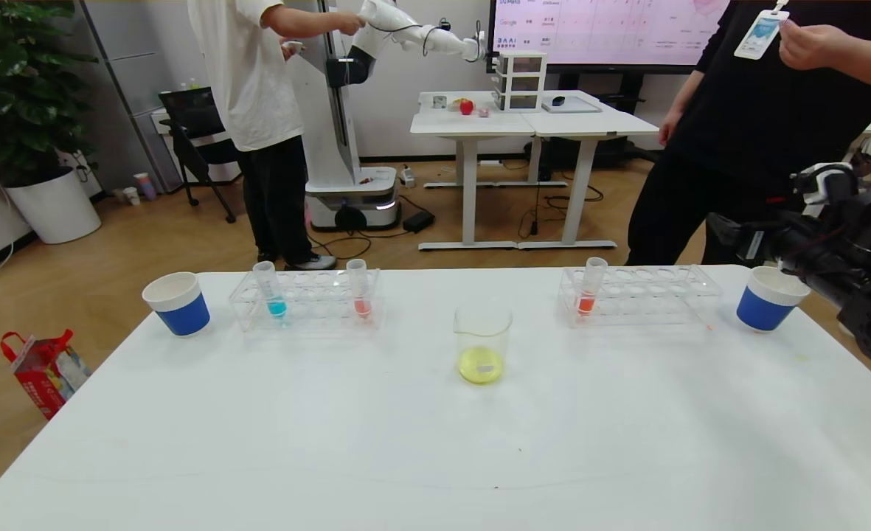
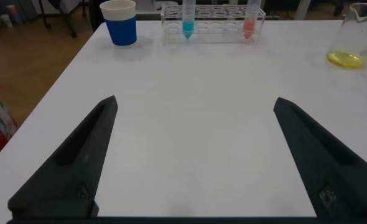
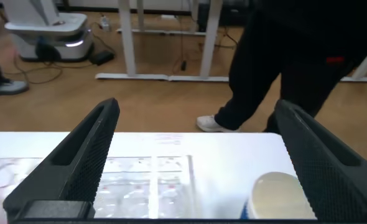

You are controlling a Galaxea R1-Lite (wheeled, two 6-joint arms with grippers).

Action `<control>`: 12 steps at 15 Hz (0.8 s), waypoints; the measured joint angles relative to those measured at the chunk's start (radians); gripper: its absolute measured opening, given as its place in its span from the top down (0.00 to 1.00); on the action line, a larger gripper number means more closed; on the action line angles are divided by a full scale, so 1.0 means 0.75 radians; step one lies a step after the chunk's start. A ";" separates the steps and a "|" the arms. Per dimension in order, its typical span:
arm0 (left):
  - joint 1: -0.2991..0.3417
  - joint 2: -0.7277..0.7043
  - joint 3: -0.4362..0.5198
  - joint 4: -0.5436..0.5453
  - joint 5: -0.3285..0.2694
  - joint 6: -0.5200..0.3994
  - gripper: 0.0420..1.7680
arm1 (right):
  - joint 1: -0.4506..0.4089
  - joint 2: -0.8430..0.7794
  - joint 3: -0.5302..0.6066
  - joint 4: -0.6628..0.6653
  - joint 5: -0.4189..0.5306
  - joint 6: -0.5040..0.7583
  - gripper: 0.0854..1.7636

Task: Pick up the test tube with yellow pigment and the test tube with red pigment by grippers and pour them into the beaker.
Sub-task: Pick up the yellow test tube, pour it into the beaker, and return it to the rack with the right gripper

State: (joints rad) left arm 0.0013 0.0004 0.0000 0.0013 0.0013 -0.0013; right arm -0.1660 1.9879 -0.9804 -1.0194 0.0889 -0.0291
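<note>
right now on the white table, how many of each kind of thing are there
test tubes with liquid: 3 (blue, coral-pink, orange-red)
tube racks: 2 (left, right)
paper cups: 2 (left, right)
beaker: 1
total: 8

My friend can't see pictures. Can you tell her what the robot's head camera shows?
A glass beaker with yellow liquid stands mid-table. Behind it are two clear racks: the left rack holds a blue tube and a pink-red tube, the right rack an orange-red tube. A blue paper cup stands at each end.
</note>
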 joint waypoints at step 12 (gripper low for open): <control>0.000 0.000 0.000 0.001 0.000 0.000 0.01 | 0.383 -0.825 0.447 0.069 -0.121 -0.009 0.02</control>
State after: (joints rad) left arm 0.0013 0.0004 0.0000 0.0017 0.0013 -0.0013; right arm 0.1211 1.3691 -0.6451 -0.9679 -0.0019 -0.0355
